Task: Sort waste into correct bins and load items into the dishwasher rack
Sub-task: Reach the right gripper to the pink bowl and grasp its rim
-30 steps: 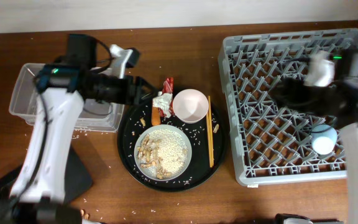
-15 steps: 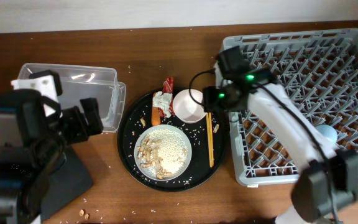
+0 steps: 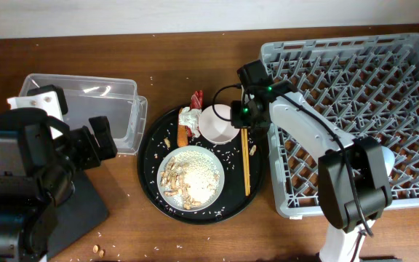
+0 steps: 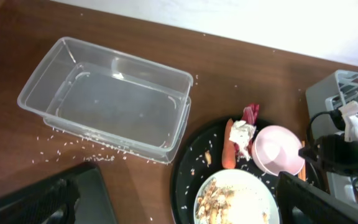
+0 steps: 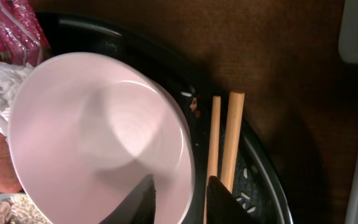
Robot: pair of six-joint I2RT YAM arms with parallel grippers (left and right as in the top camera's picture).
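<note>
My right gripper is low over the white bowl. One finger is inside the bowl and one outside its right rim, with a narrow gap on each side. The chopsticks lie just right of it on the round black tray. The plate holds rice and scraps. The wrapper, tissue and carrot lie left of the bowl. My left gripper hangs wide open and empty between the clear tub and the tray.
The grey dishwasher rack fills the right side, and my right arm reaches out across its left edge. A flat black tray lies at the front left, under my left arm. Loose rice grains dot the wood around the tub.
My right arm has swung from the rack to the bowl, and its jaws have narrowed around the rim. My left arm has pulled back left from the round tray and opened wide.
</note>
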